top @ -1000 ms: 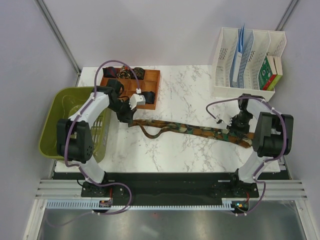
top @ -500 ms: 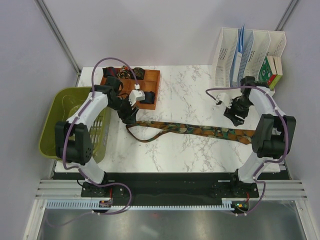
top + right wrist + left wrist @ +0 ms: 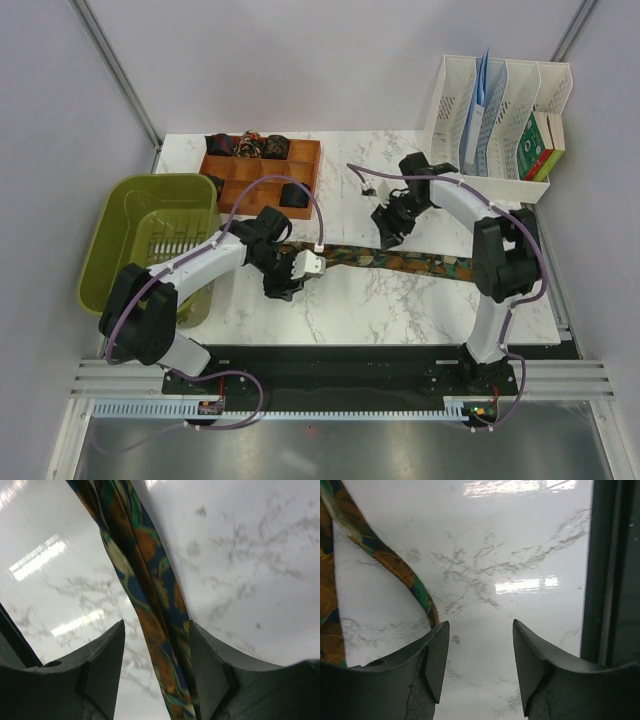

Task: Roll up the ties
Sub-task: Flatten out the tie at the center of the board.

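One patterned tie [image 3: 420,264], orange, green and blue, lies stretched flat across the marble table [image 3: 350,310]. My right gripper [image 3: 385,238] hovers over its middle. In the right wrist view the tie [image 3: 145,590] runs between the open fingers [image 3: 156,645], close to the right finger, not pinched. My left gripper [image 3: 283,292] is just in front of the tie's narrow left end. It is open [image 3: 480,650] with bare marble between the fingers, and the tie [image 3: 385,560] curves past on the left. Rolled ties [image 3: 250,147] sit in a wooden tray [image 3: 305,165].
A green basket [image 3: 125,215] stands at the table's left edge. A white file organizer [image 3: 500,115] with papers and a box is at the back right. The table's dark front edge [image 3: 610,580] shows in the left wrist view.
Both grippers opened and let go of the tie's ends. The left arm swung from beside the tray toward the front. The right arm moved left to the tie's middle. The tie's narrow end still curves toward the front.
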